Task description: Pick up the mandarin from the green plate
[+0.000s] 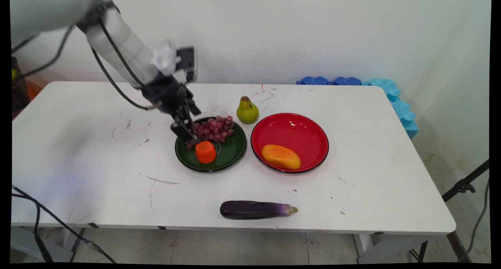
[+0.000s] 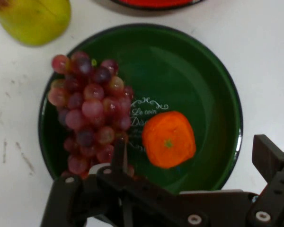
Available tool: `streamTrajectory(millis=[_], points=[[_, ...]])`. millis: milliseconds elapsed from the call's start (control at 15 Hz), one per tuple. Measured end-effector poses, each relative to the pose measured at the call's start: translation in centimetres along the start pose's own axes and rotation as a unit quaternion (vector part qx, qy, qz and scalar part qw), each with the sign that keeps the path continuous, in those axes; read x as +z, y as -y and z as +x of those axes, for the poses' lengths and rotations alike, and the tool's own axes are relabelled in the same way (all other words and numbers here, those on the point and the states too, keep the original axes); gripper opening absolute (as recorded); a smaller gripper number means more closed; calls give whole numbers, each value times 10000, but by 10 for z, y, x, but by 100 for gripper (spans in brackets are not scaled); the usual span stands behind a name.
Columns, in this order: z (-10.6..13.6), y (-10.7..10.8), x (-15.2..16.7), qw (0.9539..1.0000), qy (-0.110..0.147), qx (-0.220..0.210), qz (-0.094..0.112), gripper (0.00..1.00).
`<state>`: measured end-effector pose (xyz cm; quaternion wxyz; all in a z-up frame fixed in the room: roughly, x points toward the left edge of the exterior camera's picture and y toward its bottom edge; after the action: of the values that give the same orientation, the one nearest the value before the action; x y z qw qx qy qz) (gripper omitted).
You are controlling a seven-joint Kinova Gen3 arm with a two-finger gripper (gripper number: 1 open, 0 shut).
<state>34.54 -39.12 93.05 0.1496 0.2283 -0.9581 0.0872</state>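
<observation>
Your gripper [image 1: 184,132] hangs spread over the green plate [image 2: 203,61].
Grapes [image 2: 87,113] and orange [image 2: 169,139] lie beneath; only your hand view shows the plate's lettering.

Green plate [image 2: 203,71] bears white script, seemingly "Le coin", remainder hidden.

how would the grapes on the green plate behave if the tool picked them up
The grapes form a loose cluster, so they would probably sag and swing rather than lift stiffly. Their round, glossy skins look slippery, and single grapes might detach. They reach the green plate rim, so pushing could roll some off.
</observation>
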Motion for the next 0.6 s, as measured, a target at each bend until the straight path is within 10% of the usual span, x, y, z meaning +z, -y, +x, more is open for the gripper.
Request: streamTrajectory(millis=[600], points=[[-12, 3, 82, 9996, 272, 8, -61, 100]])
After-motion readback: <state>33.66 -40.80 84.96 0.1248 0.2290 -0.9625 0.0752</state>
